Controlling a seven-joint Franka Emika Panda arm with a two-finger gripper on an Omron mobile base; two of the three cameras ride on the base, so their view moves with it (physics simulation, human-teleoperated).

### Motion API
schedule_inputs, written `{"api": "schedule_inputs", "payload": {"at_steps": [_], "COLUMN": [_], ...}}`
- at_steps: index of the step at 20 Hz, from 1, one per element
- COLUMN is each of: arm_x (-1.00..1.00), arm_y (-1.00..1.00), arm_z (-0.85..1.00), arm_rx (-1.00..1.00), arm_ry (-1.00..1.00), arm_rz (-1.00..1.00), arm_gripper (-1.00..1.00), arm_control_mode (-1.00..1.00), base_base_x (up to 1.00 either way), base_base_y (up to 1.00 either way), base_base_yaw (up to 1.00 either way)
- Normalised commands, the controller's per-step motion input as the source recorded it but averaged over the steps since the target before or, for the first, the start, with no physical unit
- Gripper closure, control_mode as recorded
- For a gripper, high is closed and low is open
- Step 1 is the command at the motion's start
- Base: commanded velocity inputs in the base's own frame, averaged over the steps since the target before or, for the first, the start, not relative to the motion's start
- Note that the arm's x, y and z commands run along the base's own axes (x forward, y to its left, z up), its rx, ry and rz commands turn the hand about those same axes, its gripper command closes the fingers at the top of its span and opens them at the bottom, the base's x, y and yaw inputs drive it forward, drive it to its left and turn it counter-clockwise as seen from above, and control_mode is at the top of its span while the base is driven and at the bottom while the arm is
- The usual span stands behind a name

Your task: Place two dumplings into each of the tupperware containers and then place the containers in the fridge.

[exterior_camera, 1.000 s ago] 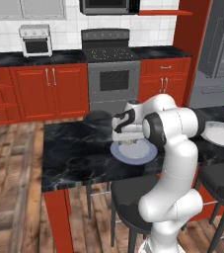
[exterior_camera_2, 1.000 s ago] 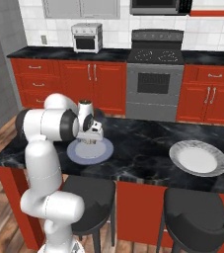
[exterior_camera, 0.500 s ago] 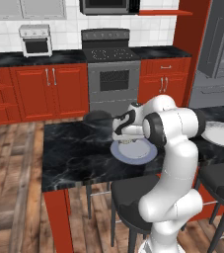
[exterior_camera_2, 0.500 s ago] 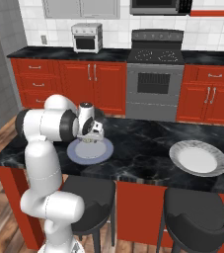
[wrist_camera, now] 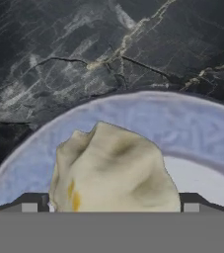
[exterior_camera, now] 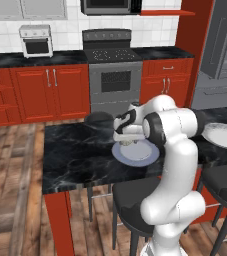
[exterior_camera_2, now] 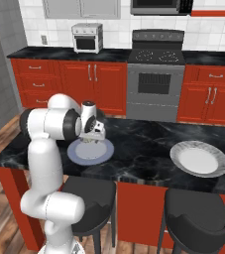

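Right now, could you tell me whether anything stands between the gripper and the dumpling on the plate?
Nothing visible does: the dumpling lies on the grey-blue plate, between the fingertips of the open gripper.

Bare black counter (exterior_camera_2: 143,149) lies open at frame centre between the blue plate (exterior_camera_2: 90,152) at left and the grey plate (exterior_camera_2: 199,158) at right. A dumpling (wrist_camera: 116,170) fills the gap between the wide-spread fingertips (wrist_camera: 32,202) at the hand view's bottom.

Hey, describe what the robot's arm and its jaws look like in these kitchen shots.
The arm is glossy white, built of rounded, bulbous segments with dark bands at the joints. It ends in a white hand with black patches, carrying the gripper. The jaws are two small dark tips with pale grey pads. No cables or markings are visible.
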Motion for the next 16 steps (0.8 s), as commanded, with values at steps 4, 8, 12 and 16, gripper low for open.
{"api": "schedule_inputs", "payload": {"at_steps": [4, 8, 12, 16], "arm_x": [0.0, 0.0, -0.21, -0.91], "arm_y": [0.01, 0.02, -0.12, -0.29], "arm_z": [-0.09, 0.0, 0.58, 0.85], "arm_rx": [0.0, 0.0, 0.0, 0.0], "arm_ry": [0.07, 0.02, 0.07, 0.14], "arm_rz": [0.0, 0.01, 0.04, 0.03], "arm_gripper": [1.0, 1.0, 1.0, 1.0], "arm_control_mode": [-1.0, -1.0, -1.0, -1.0], "base_base_x": [0.0, 0.0, 0.0, 0.0], "base_base_y": [0.0, 0.0, 0.0, 0.0], "base_base_yaw": [0.0, 0.0, 0.0, 0.0]}}
